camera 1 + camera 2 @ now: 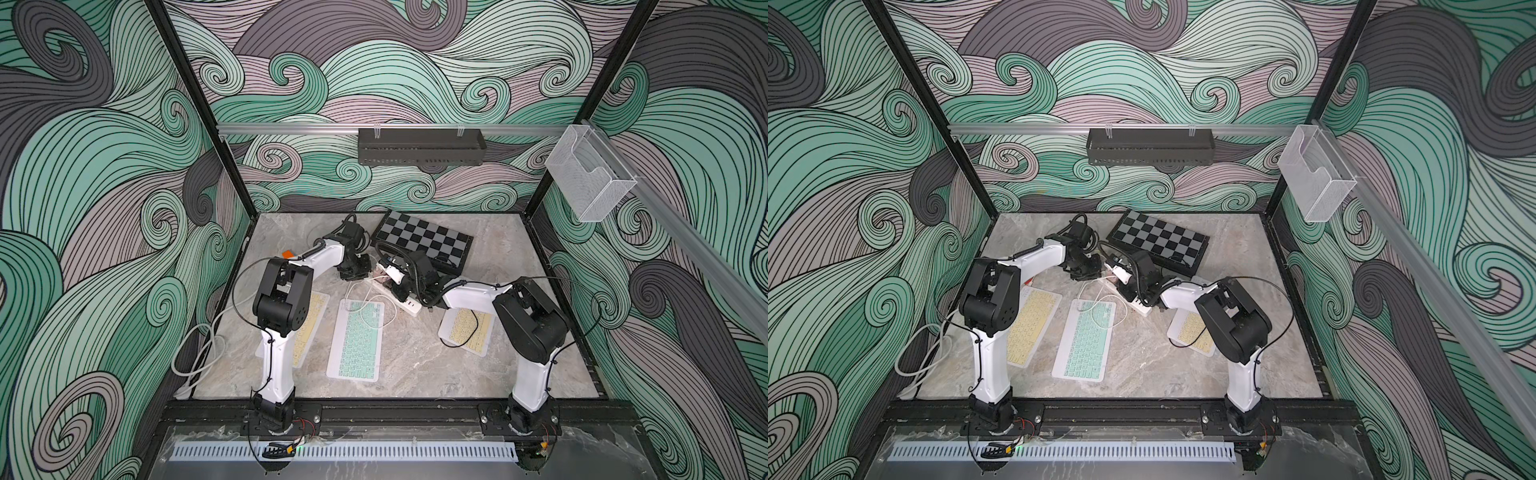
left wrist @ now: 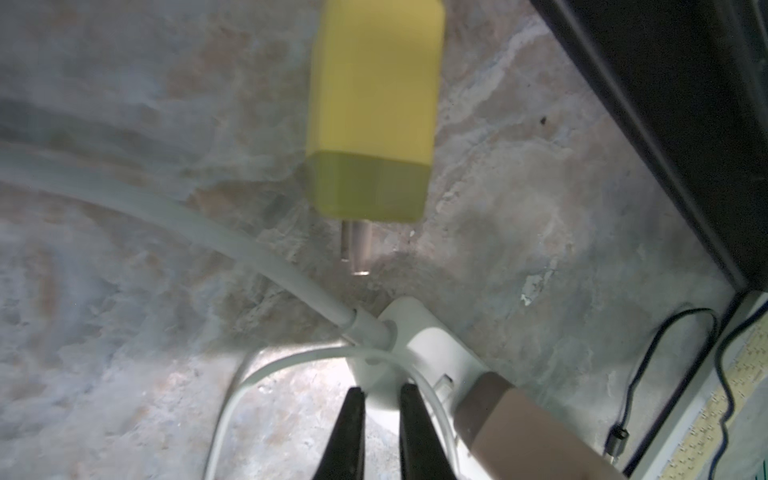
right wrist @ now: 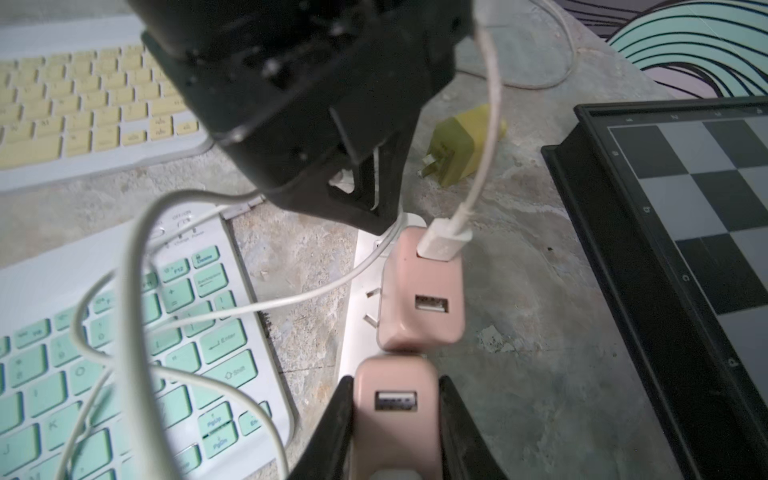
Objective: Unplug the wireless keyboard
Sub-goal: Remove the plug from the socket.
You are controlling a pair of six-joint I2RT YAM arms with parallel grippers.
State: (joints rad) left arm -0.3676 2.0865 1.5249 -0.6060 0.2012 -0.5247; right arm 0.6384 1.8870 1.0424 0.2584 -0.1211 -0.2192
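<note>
A green-keyed keyboard (image 1: pixel 357 340) (image 1: pixel 1086 340) (image 3: pixel 104 340) lies mid-table with a thin white cable (image 3: pixel 137 266) at its top edge. The cable's USB plug sits in a pink charger (image 3: pixel 419 307) (image 2: pixel 519 424) that leans on the white power strip (image 1: pixel 405 305) (image 3: pixel 361 291), two of its prongs showing. My right gripper (image 3: pixel 397 380) is shut on a second pink charger (image 3: pixel 395 415) on the same strip. My left gripper (image 2: pixel 382 392) is nearly shut, its tips down at the strip's cord end (image 2: pixel 428 349), with nothing between them.
A yellow charger (image 2: pixel 374 112) (image 3: pixel 461 145) lies loose on the table beyond the strip. Yellow-keyed keyboards lie at the left (image 1: pixel 1032 328) and right (image 1: pixel 467 328), the right one with a black wire. A chessboard (image 1: pixel 422 241) borders the strip at the back. The strip's thick cord (image 1: pixel 199 353) loops off the left edge.
</note>
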